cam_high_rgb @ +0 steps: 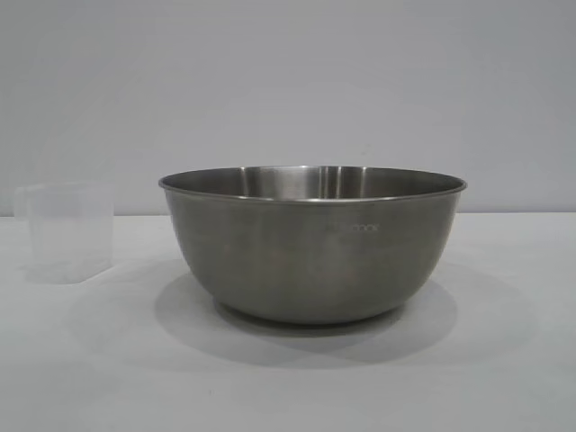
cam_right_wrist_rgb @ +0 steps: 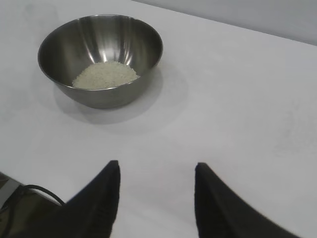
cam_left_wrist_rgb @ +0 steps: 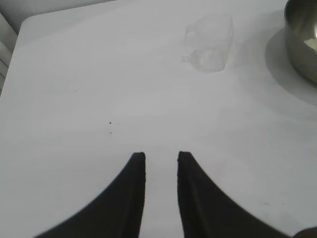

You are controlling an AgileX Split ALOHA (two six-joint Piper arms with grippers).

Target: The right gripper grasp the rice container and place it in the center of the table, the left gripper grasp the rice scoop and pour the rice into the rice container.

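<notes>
While rice (cam_right_wrist_rgb: 105,75) lies heaped in the upright bowl (cam_high_rgb: 312,243), nothing is held by either claw.

Above bare bench (cam_high_rgb: 504,360), the left claw (cam_left_wrist_rgb: 162,157) is narrowly parted and the right claw (cam_right_wrist_rgb: 157,168) half open; the cup (cam_high_rgb: 67,231) stands upright just beside the bowl.

1 camera sits level at counter (cam_high_rgb: 504,378) height, close to the bowl (cam_high_rgb: 310,247). 2 wrist cameras look down past their end effectors, both catching that bowl farther off.

A plain pale grey wall (cam_high_rgb: 288,81) under soft, even light.
</notes>
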